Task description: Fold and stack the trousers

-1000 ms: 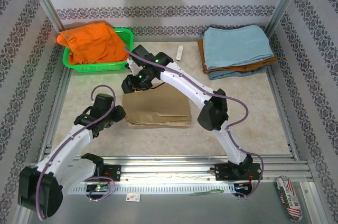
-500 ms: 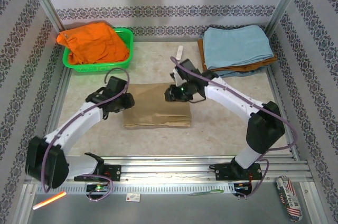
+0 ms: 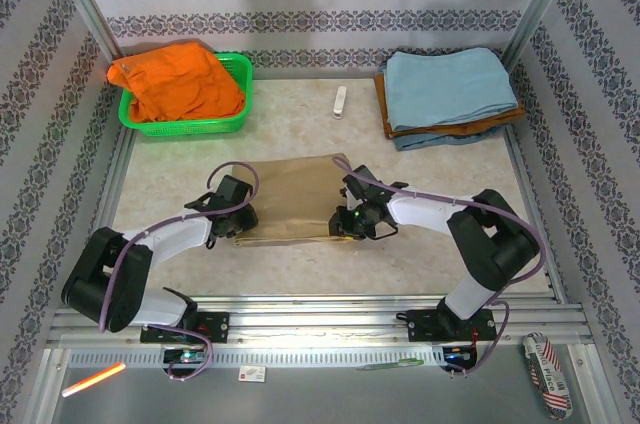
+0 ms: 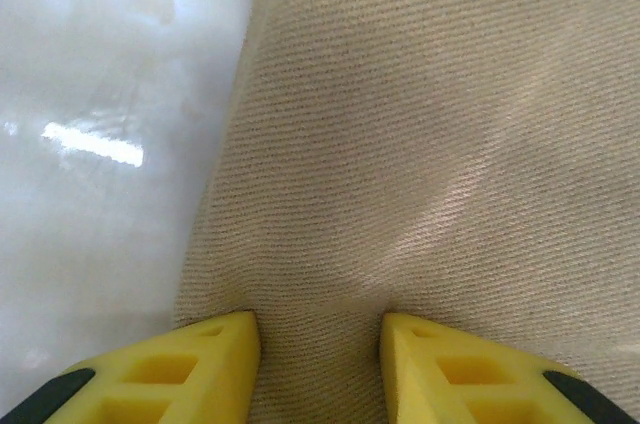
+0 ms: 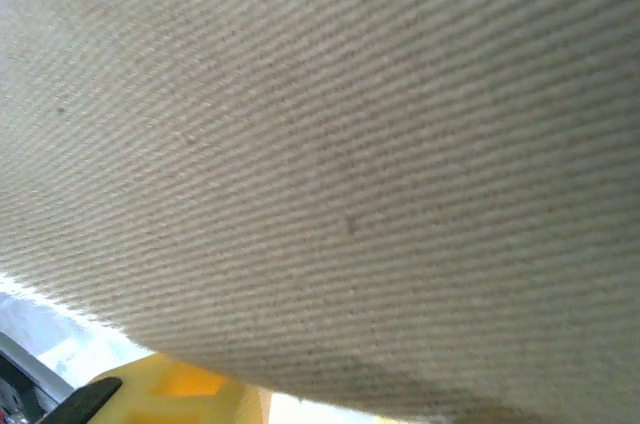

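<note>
The khaki trousers (image 3: 292, 196) lie folded in a flat rectangle at the middle of the table. My left gripper (image 3: 238, 221) is low at their near left corner. In the left wrist view its yellow fingers (image 4: 205, 359) stand a little apart, and the tan cloth (image 4: 420, 124) puckers in the gap between them. My right gripper (image 3: 346, 225) is at the near right corner. In the right wrist view the trousers (image 5: 340, 144) drape close over one yellow finger (image 5: 180, 389), and the other finger is hidden.
A green basket (image 3: 236, 122) with an orange garment (image 3: 180, 84) stands at the back left. A stack with a light-blue cloth (image 3: 448, 89) on top lies at the back right. A small white object (image 3: 340, 101) lies at the back middle.
The right gripper came down from the trousers' far edge to their near right corner, and the left one came down at their left side. The right arm swung from the trousers' far left corner across to their right side. The trousers' far right corner lies flat.
</note>
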`<control>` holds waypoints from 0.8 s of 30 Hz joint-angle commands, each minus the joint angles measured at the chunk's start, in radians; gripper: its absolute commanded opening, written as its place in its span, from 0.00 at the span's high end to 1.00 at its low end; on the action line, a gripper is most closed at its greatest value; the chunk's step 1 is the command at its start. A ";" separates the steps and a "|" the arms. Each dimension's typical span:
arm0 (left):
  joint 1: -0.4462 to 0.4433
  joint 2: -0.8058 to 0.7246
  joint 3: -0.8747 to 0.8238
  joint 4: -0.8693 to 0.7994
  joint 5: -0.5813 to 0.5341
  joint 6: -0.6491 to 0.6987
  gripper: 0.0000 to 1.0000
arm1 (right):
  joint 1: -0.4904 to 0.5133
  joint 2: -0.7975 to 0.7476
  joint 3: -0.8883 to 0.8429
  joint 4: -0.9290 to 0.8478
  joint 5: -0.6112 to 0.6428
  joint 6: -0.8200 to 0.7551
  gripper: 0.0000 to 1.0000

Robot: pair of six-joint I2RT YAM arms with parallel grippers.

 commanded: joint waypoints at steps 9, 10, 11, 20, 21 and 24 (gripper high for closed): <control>0.000 0.064 -0.009 -0.026 0.055 -0.004 0.60 | -0.316 -0.298 0.143 -0.239 -0.008 -0.147 0.56; 0.000 0.058 -0.009 -0.025 0.061 -0.007 0.59 | -0.355 -0.318 0.138 -0.226 -0.011 -0.132 0.55; -0.001 0.052 -0.013 -0.018 0.071 -0.016 0.57 | -0.387 -0.339 0.123 -0.195 -0.018 -0.106 0.54; -0.100 0.041 -0.049 0.053 0.146 -0.084 0.49 | -0.481 -0.259 0.153 -0.161 0.096 -0.129 0.37; -0.101 0.025 -0.052 0.050 0.150 -0.086 0.48 | -0.506 -0.224 0.165 -0.147 0.084 -0.105 0.38; -0.101 -0.049 -0.052 0.009 0.128 -0.080 0.45 | -0.545 -0.140 0.173 -0.028 0.111 -0.011 0.51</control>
